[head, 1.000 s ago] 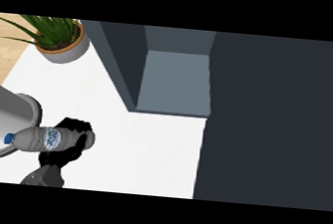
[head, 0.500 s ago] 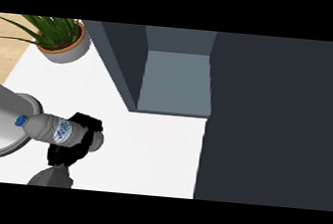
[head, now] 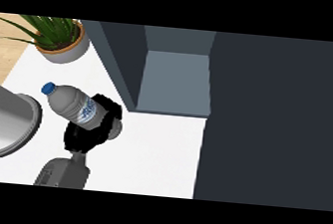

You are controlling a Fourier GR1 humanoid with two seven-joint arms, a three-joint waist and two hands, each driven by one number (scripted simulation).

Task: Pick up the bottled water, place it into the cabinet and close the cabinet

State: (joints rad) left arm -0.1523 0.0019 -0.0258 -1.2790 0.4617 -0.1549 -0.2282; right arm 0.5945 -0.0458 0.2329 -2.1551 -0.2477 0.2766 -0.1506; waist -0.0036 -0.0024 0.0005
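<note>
The bottled water (head: 76,108), clear with a blue cap and a blue label, is tilted with its cap pointing up-left, above the white counter (head: 155,150). My left hand (head: 88,133) is shut on its lower half, fingers curled round it from the right; the forearm comes in from the lower edge. The cabinet (head: 175,83) stands open just right of the hand, showing a grey-blue inner floor. Its dark door (head: 279,124) fills the view's right side. My right hand does not show.
A large grey cylinder (head: 2,124), seemingly a container standing on the counter, fills the left edge beside the bottle. A potted green plant (head: 59,40) stands at the back left, near the cabinet's dark side wall (head: 115,62).
The hand has risen and moved right toward the cabinet with the bottle. The bottle has swung from lying sideways, cap to the left, to a steeper tilt.
</note>
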